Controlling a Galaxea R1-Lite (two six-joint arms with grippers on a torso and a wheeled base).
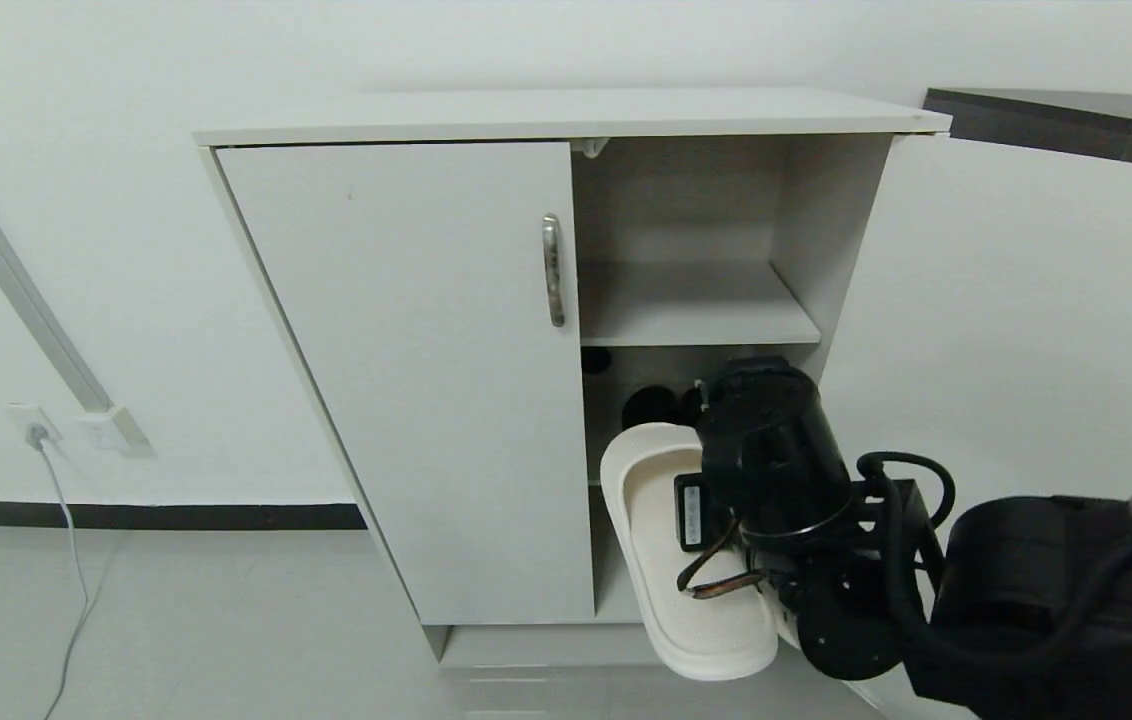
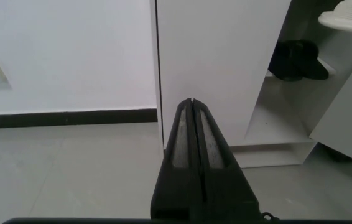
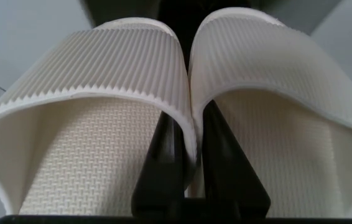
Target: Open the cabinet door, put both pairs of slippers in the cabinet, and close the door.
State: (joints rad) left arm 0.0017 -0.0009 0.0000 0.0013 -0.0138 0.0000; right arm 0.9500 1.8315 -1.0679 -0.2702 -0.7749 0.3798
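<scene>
White slippers [image 1: 686,560] hang before the cabinet's [image 1: 406,380] open right half, door [image 1: 1006,330] swung wide, over pale grey floor [image 1: 176,620] against a white wall [image 1: 76,200]. The right wrist view shows the right gripper [image 3: 190,149] pinching their adjoining edges. The left wrist view shows a dark pair [image 2: 297,59] shelved inside and the left gripper [image 2: 191,109] pressed together.

Head camera looks forward and down at the cabinet [image 1: 396,380] from a bit back. Left wrist camera sits low near the floor [image 2: 70,168], sharing the cabinet's open side. Right wrist camera's jammed right up against the cream slippers [image 3: 101,93].
</scene>
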